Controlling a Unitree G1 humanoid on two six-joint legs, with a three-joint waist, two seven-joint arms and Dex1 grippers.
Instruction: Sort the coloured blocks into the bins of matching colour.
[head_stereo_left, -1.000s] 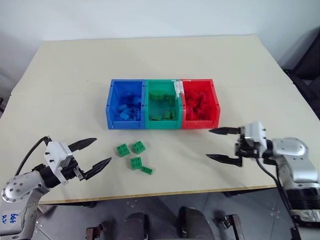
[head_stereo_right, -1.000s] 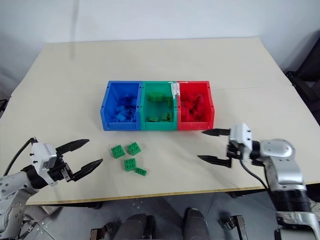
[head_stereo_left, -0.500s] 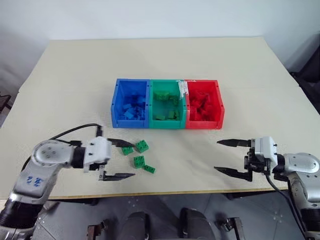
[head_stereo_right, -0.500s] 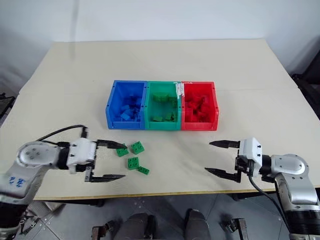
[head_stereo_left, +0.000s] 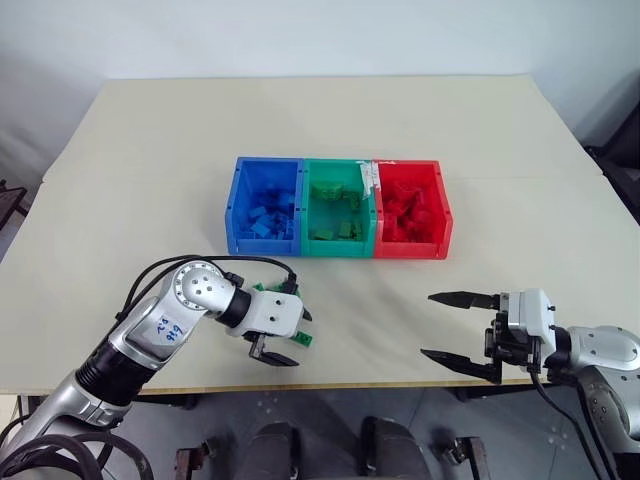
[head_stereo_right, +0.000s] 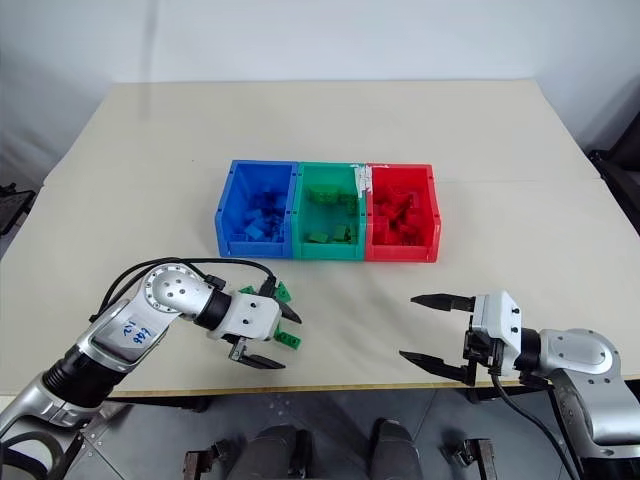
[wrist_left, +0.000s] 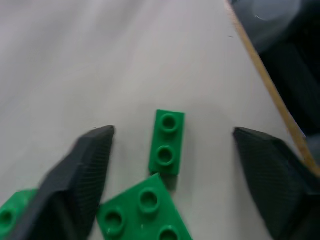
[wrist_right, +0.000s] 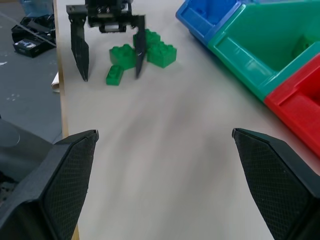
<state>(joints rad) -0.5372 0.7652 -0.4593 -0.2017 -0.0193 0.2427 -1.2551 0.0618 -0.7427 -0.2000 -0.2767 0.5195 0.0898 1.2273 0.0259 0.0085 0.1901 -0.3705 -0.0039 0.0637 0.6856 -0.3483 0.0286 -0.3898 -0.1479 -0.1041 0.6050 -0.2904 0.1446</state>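
Note:
Three joined bins stand mid-table: blue bin (head_stereo_left: 262, 246), green bin (head_stereo_left: 338, 248), red bin (head_stereo_left: 411, 249), each holding blocks of its own colour. Several green blocks lie loose near the table's front, left of centre. My left gripper (head_stereo_right: 277, 338) points down over them, open. A narrow two-stud green block (wrist_left: 167, 142) lies between its fingers, touching neither. A larger green block (wrist_left: 145, 212) lies just beside it. My right gripper (head_stereo_left: 450, 330) hovers open and empty at the front right. Its wrist view shows the left gripper (wrist_right: 109, 52) over the green blocks (wrist_right: 160, 52).
The table's front edge (head_stereo_left: 400, 384) runs close in front of the loose blocks and under both grippers. Bare tabletop (head_stereo_left: 380, 310) lies between the two grippers and in front of the bins. Dark clutter (wrist_right: 30, 35) sits on the floor beyond the edge.
My left arm has swung in from the left, and its gripper has tipped down over the loose green blocks with narrower jaws. The right gripper has drawn back slightly towards the front edge, still open.

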